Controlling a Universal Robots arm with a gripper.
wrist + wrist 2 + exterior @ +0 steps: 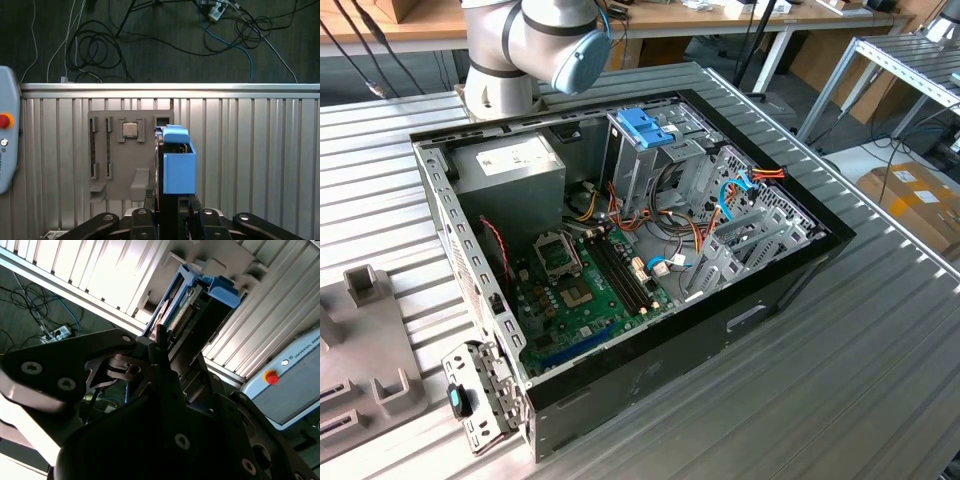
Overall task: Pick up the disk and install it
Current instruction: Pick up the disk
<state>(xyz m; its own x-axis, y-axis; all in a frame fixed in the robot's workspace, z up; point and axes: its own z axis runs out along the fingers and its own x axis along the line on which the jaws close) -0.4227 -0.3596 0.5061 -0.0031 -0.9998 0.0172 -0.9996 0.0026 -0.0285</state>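
Maker's lettering on grey pendant; white label on power-supply box, print too small.

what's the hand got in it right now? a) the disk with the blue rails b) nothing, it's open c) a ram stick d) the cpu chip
a: in the first wrist view the hand is shut on the disk, seen edge-on with its blue plastic rail showing, while the cpu chip sits apart in the grey tray on the ribbed table.
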